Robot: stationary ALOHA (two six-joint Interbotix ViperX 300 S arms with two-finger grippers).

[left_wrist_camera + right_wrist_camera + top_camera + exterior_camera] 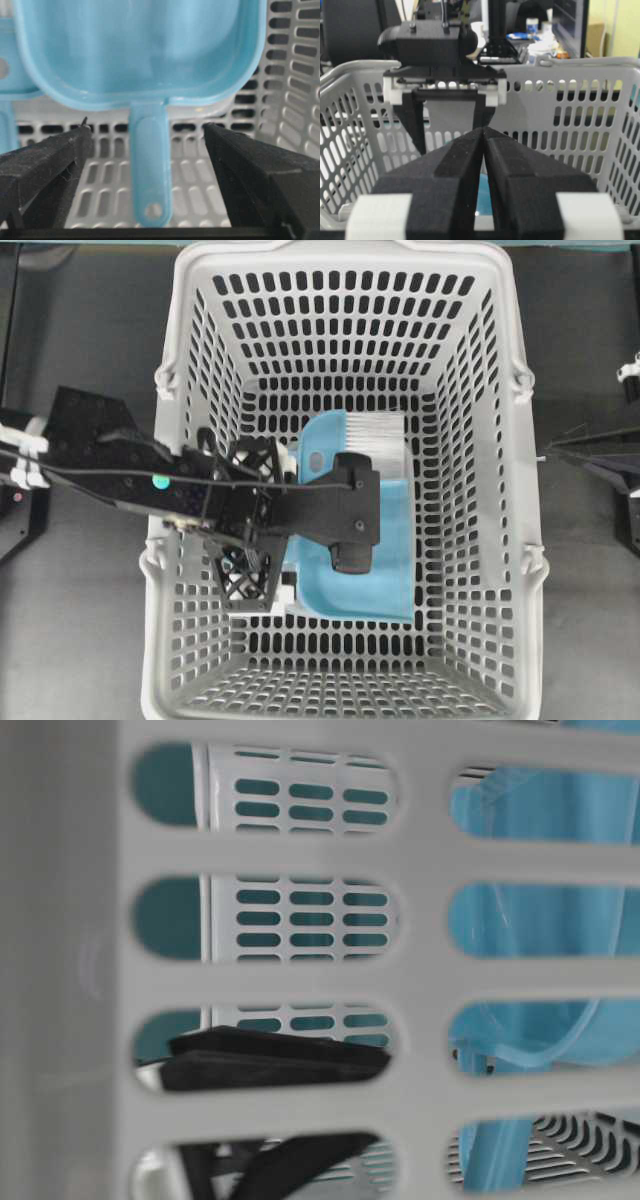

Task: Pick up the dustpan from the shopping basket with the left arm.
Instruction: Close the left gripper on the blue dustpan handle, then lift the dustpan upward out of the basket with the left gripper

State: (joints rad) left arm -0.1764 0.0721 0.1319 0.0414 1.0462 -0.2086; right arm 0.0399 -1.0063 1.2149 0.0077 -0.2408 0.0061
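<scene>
Left gripper (147,150): your fingers (45,160) stand apart, above the handle of the dustpan (140,50) without touching. Dustpan sits at 12 o'clock, on the shopping basket (295,100) floor. Right gripper (484,145): together.

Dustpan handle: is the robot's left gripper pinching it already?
No, the left gripper is open, both fingers clear of the dustpan handle.

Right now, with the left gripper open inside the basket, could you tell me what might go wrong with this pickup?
1. The left gripper is above the dustpan handle with its jaws wide; the handle is thin, so closing could pinch it near the tip and let the tray swing.
2. The hand brush lies against the dustpan and may get dragged.
3. The shopping basket wall is close and could catch the tray on lifting.
</scene>
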